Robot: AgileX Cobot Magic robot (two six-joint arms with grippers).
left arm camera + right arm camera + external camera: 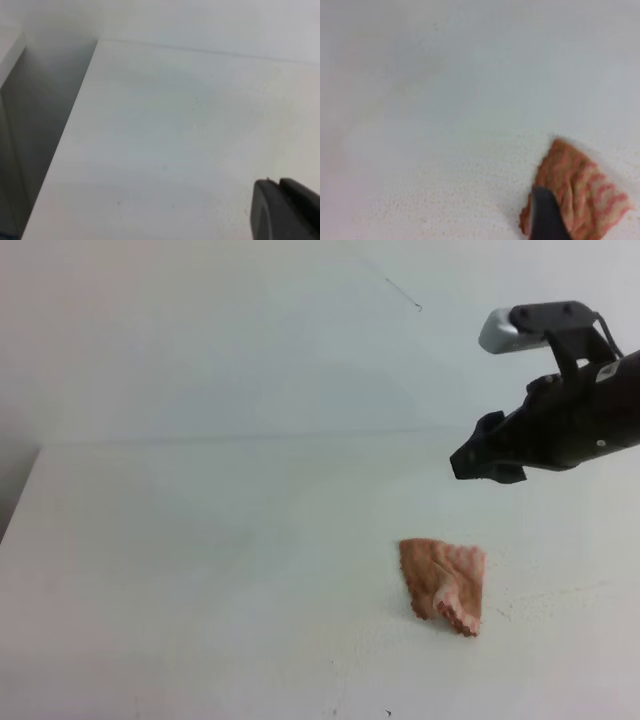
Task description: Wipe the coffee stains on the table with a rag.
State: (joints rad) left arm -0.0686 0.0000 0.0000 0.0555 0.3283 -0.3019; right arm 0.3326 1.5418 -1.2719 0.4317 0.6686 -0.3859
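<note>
The white worktop [200, 570] fills most of the exterior view, meeting a pale wall [200, 330] that carries a thin dark scratch near its upper right. A faint speckled, slightly rough patch spreads across the worktop around and to the right of the rag; no orange-brown coffee blot can be made out in any view.

The right arm [590, 410] comes in from the right edge, dark, with a grey camera on top, and hangs above the worktop, well clear of it. Its gripper [478, 465] points left and downward; whether its fingers are spread or pressed together cannot be told, and nothing is visibly in them.

The rag [445, 583], pinkish-brown with zigzag edges, lies crumpled on the worktop below and slightly left of that gripper, apart from it. In the right wrist view one dark finger [547, 215] overlaps the rag [582, 197].

The left gripper shows only as a dark finger [285, 210] at the corner of the left wrist view, above bare worktop; its state cannot be told.
</note>
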